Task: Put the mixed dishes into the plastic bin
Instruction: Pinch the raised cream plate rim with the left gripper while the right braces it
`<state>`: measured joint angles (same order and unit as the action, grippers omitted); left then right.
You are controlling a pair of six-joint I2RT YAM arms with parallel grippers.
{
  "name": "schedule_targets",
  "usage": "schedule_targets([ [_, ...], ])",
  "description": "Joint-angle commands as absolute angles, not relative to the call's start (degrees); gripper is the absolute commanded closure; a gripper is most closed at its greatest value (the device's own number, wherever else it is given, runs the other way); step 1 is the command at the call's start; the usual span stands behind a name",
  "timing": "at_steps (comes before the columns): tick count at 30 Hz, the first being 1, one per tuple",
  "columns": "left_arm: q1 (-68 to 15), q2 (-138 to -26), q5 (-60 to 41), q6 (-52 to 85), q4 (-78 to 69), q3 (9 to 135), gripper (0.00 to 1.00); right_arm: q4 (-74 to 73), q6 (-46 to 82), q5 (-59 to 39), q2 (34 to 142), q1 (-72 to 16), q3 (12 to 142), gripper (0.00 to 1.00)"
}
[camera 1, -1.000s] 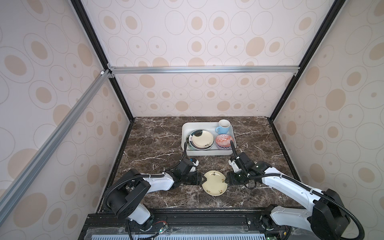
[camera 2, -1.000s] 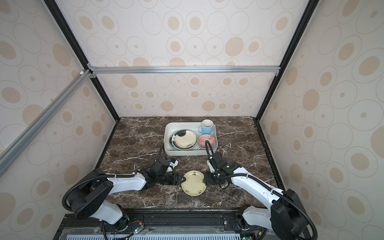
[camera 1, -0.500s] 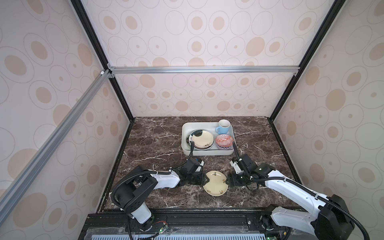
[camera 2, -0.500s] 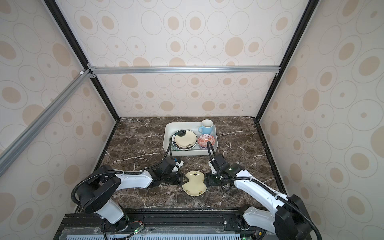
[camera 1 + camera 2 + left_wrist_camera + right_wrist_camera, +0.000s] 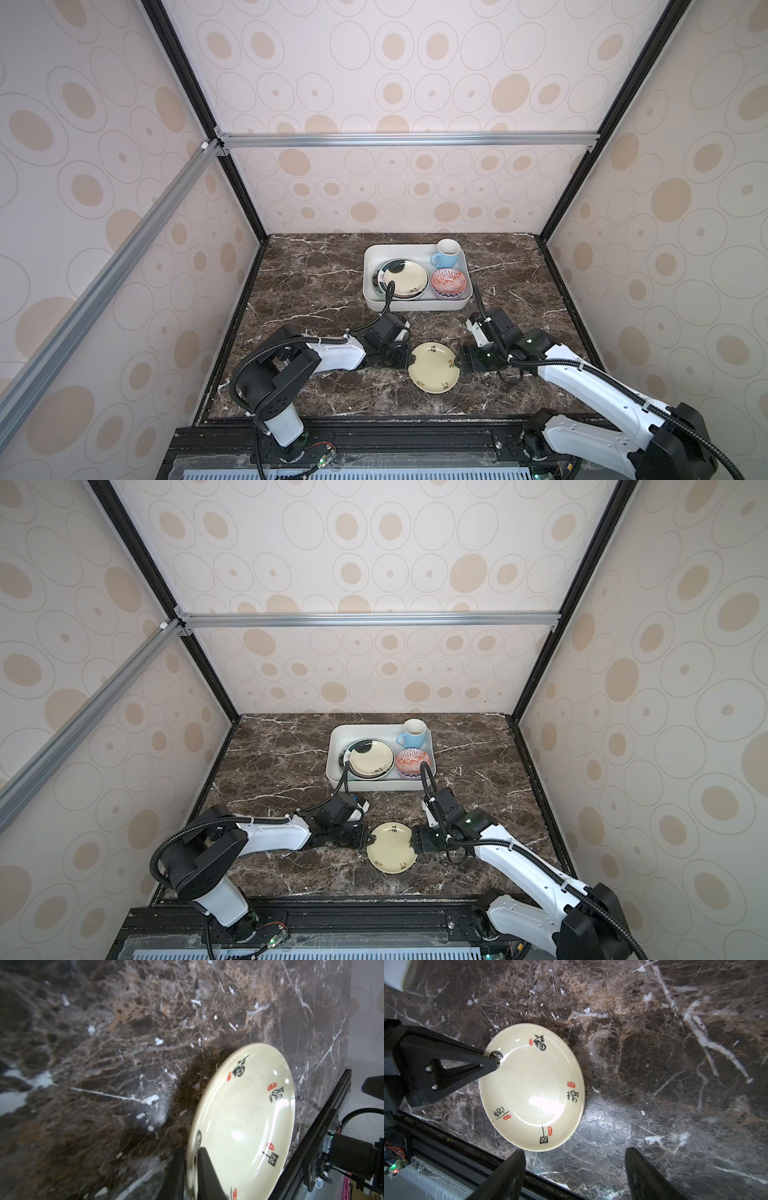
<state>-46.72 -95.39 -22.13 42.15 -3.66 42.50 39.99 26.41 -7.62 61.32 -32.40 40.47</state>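
Our left gripper point(image 5: 192, 1154) pinches the small cream plate point(image 5: 532, 1088) by its rim; our right gripper point(image 5: 575, 1152) gapes wide just beside the opposite edge. The plastic bin point(image 5: 415, 306) sits beyond both, apart.

I see bare marble table point(image 5: 307, 282) left and right of the plastic bin point(image 5: 415, 306), wide enough to pass on either side. Inside the bin only the back-left corner is free. The stack of plates point(image 5: 404, 277), the red-patterned bowl point(image 5: 450, 283) and the light-blue mug point(image 5: 448, 253) fill the rest.

Both sides of the small cream plate point(image 5: 434, 368) are blocked. The left gripper point(image 5: 409, 359) pinches its left rim, and the right gripper point(image 5: 459, 362) stands spread wide just beside its right rim. Between plate and bin the marble is free. Towards the front rail point(image 5: 415, 419) I get only a narrow strip.
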Motion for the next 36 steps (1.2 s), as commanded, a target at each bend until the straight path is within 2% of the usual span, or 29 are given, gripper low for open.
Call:
schedule_targets([
  [1,-47.2,-93.0,-20.1,39.2,1.6,46.5,0.86,42.3,25.4,-6.9,61.1,-31.7,42.9,0.21],
  [15,-44.4,-87.7,-17.6,36.1,9.5,53.3,0.86,45.1,23.1,-6.5,60.4,-29.6,48.6,0.21],
  [18,-43.9,-87.4,-17.0,35.5,10.4,53.8,0.80,45.4,22.9,-6.8,60.1,-29.1,48.2,0.21],
  [21,-43.7,-87.8,-16.8,35.3,10.2,52.7,0.69,45.3,23.0,-6.9,59.8,-28.8,47.4,0.21],
  [25,-43.6,-88.6,-18.3,36.3,8.0,50.3,0.62,44.1,24.0,-7.0,60.2,-28.8,45.5,0.21],
  [31,-43.6,-88.0,-19.6,37.6,4.9,46.6,0.55,39.1,26.2,-12.0,65.5,-28.9,41.5,0.42],
  [36,-43.7,-88.3,-21.0,38.1,3.2,44.6,0.52,36.2,26.5,-12.4,68.7,-28.8,40.0,0.51],
])
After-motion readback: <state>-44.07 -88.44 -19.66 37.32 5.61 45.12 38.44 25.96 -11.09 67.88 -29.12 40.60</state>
